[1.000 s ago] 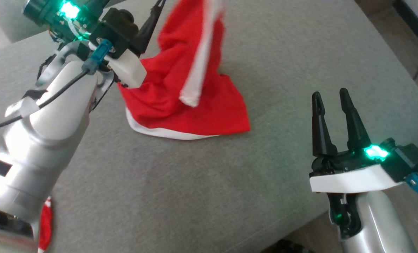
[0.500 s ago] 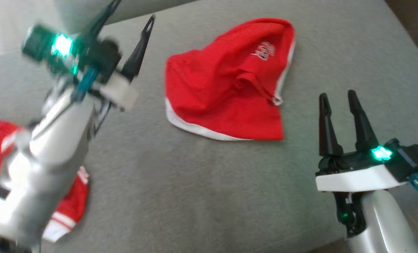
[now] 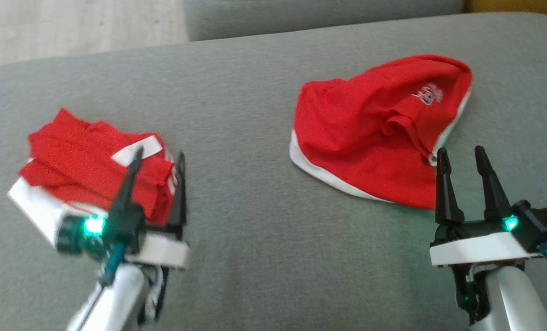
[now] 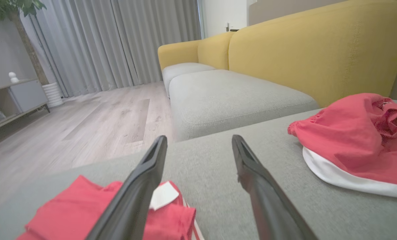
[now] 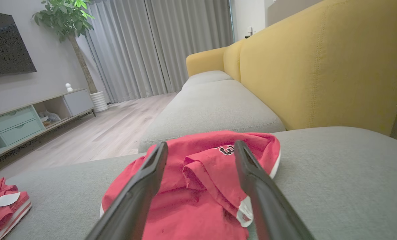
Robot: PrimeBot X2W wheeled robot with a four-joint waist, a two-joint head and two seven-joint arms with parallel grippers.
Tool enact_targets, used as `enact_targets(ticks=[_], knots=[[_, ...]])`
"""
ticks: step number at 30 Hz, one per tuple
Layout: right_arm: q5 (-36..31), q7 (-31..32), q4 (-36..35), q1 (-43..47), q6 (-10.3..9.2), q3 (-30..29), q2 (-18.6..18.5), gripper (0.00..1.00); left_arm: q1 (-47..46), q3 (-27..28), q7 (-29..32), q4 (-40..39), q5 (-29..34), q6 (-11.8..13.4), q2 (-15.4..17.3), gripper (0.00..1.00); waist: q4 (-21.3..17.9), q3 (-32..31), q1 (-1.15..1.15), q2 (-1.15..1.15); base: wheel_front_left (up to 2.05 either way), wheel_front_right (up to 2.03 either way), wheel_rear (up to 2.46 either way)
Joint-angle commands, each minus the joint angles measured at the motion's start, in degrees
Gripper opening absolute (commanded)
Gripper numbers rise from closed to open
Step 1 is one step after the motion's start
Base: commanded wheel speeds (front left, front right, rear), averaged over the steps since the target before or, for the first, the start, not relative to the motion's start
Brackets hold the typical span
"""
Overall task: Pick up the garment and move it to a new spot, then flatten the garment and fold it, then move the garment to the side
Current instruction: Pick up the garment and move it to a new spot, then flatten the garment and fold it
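I judge flattening to be the step in hand: the crumpled red garment (image 3: 374,133) lies on the grey cushion (image 3: 246,230), just beyond my right pincer (image 3: 459,150), which is wide and empty. Next, both arms must reach in to pull it flat. My left pincer (image 3: 159,153), also wide, hovers low over a folded pile (image 3: 85,170).

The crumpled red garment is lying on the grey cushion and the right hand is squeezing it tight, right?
Not quite. The crumpled red garment does lie on the grey cushion, but the right hand is not squeezing it. Its two fingers stand apart with no cloth pinched between them, as the head view shows.
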Motion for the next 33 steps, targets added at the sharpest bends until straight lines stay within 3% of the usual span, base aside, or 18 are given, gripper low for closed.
enact_targets(ticks=[1,8,17,23,28,29,30,31,33], knots=[[-0.7,-0.4,-1.5,-0.9,-0.04,1.2,-0.3,1.00,-1.5,3.0,-0.7,-2.5,0.1,0.4,0.6,1.00,1.2,-0.3,0.01,0.00,0.00,0.00,0.00],[-1.0,-0.4,1.8,-1.3,-0.04,0.0,-0.3,1.00,0.7,4.7,-0.7,-5.6,2.7,-0.2,-1.1,1.00,2.2,-0.5,0.01,0.00,0.00,0.00,0.00],[-2.1,1.8,22.3,-8.8,-0.04,-3.0,-0.3,1.00,0.6,5.4,-0.7,-4.6,4.5,-2.3,-3.6,1.00,3.1,1.4,0.01,0.00,0.00,0.00,0.00],[-1.7,1.5,32.3,-13.5,-0.04,-5.2,-0.3,1.00,-0.2,5.1,-0.7,-3.2,5.9,-4.3,-4.8,1.00,4.5,2.9,0.01,0.00,0.00,0.00,0.00],[0.3,1.7,40.0,-17.0,-0.04,-3.9,-0.3,1.00,-0.5,6.0,-0.7,-2.6,6.5,-5.1,-5.5,1.00,5.3,3.4,0.01,0.00,0.00,0.00,0.00],[0.8,1.6,41.3,-17.6,-0.04,-3.1,-0.3,0.91,-0.6,6.2,-0.7,-2.5,6.7,-5.2,-5.7,1.00,5.4,3.4,0.01,0.00,0.00,0.00,0.00],[1.3,1.5,42.3,-18.2,-0.04,-2.2,-0.3,0.26,-0.7,6.4,-0.7,-2.4,6.8,-5.3,-5.8,1.00,5.4,3.3,0.01,0.00,0.00,0.00,0.00],[1.8,1.2,43.0,-18.7,-0.04,-1.4,-0.3,0.00,-0.7,6.6,-0.7,-2.4,6.9,-5.4,-6.0,1.00,5.4,3.2,0.01,0.00,0.00,0.00,0.00],[2.7,0.6,43.2,-19.6,-0.04,0.3,-0.3,0.00,-0.6,7.0,-0.7,-2.2,7.1,-5.5,-6.3,1.00,5.3,2.7,0.01,0.00,0.00,0.00,0.00]])
